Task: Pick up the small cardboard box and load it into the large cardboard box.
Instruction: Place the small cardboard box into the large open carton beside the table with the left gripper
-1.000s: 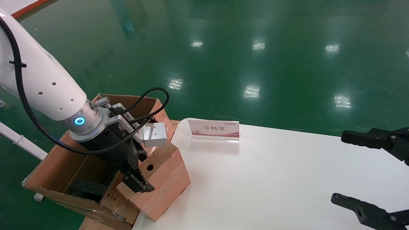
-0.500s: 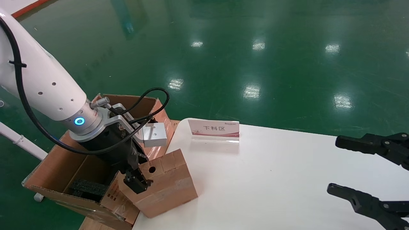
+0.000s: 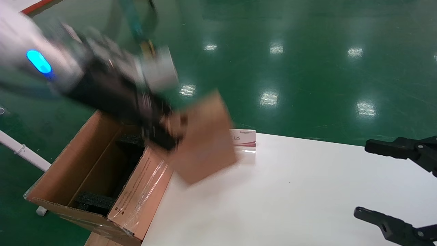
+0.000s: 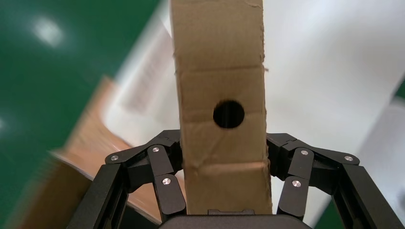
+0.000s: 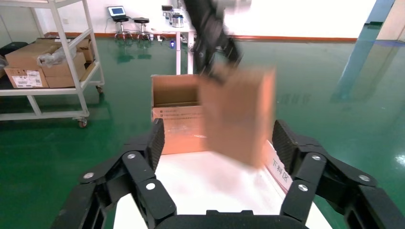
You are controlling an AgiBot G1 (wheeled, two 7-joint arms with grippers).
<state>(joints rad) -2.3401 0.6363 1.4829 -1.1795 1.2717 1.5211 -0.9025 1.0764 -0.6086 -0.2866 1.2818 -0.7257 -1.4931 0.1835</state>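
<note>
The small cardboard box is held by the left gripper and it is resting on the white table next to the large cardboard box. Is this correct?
One detail is wrong. The left gripper does hold the small cardboard box, but the box is lifted clear of the white table, tilted in the air beside the large cardboard box. The head view shows this, and the right wrist view agrees.

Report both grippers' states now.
Left gripper: shut on the small box, lifted off the table.
Right gripper: open, empty, over the table.
</note>
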